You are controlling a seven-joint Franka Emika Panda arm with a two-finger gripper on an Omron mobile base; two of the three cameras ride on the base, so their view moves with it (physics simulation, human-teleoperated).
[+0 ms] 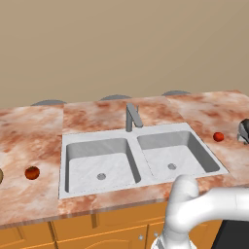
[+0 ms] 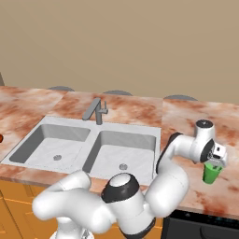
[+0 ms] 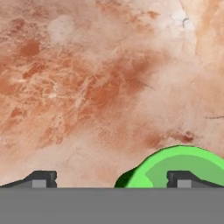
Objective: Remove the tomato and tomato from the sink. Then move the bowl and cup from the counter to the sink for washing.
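Tomatoes (image 1: 32, 172) are both sitting out on the table (image 1: 97, 116) now; sink (image 1: 141, 160) waiting; spread-wide claw (image 2: 214, 163) is straddling the green cup (image 2: 211, 173)'s rim, gripping nothing yet

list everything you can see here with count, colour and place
tomatoes: 2, red; darker one on the counter left of the sink, brighter one on the counter right of it
cup: 1, bright green, upright on the counter right of the sink
sink: 1, pale grey, two basins with round drains, set in the counter
faucet: 1, grey, behind the sink at its middle
counter: 1, reddish-brown and white marble, over the cabinets
cabinets: orange wood, below the counter
wall: tan, behind the counter
arm: 1, white with dark joints, reaching right
end effector: 1, open, over the cup, one finger above the cup's mouth
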